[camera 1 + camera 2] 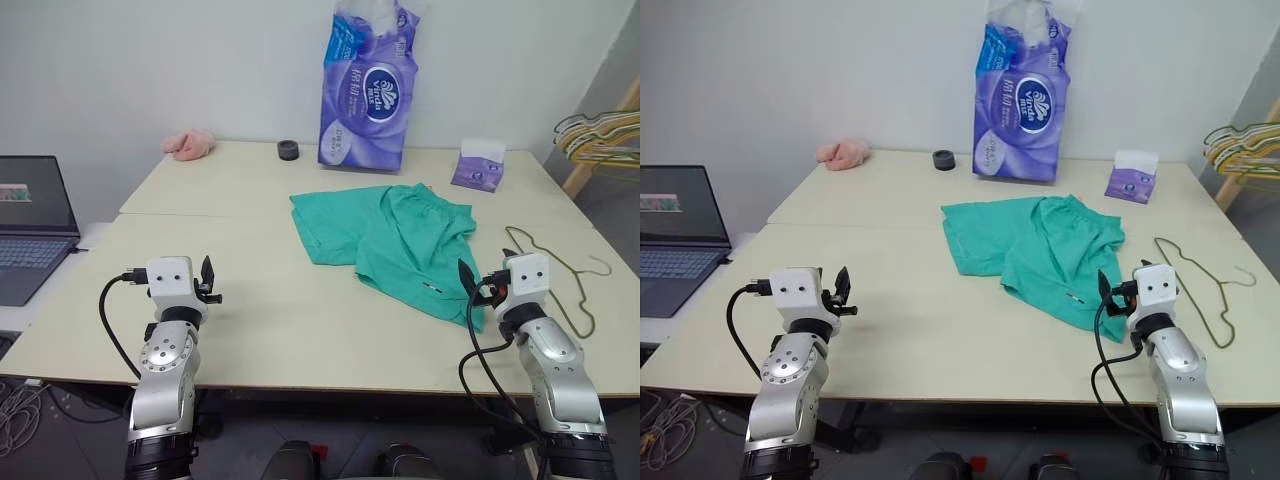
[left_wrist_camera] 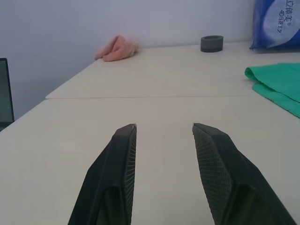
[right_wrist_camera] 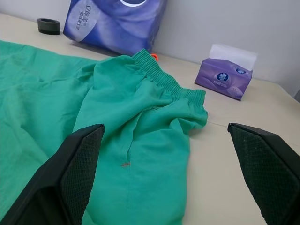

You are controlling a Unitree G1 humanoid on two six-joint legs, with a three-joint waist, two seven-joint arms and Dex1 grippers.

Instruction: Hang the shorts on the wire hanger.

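A pair of soft teal-green cloth shorts with a gathered stretchy waistband (image 1: pixel 395 240) is seen lying flat on a wide pale cream table (image 1: pixel 250 320). One leg of the shorts is folded partly over the other, and the waistband is turned toward the far side of the table. A thin brass-coloured wire hanger with a hook (image 1: pixel 560 270) is laid flat on the table just beside the shorts, on the robot's right. The hanger and the shorts are apart, and nothing is hung on the hanger.

The right gripper with two black fingers (image 3: pixel 171 173) is held low over the middle of the table, close to the shorts. Its fingers are spread very wide and nothing is held between them. The shorts are seen just past its tips.

The left gripper with two black fingers (image 2: pixel 164 133) is held over bare table, well apart from the shorts. A gap is seen between its fingers, and nothing is gripped there.

At the far side of the table, a tall purple plastic pack of tissue paper (image 1: pixel 368 85) is stood upright. A small purple tissue box (image 1: pixel 478 165) is set near it. A little round black ring (image 1: pixel 290 150) and a small pink cloth lump (image 1: pixel 188 145) are also placed there. A dark open laptop (image 1: pixel 30 225) is seen off to the left.
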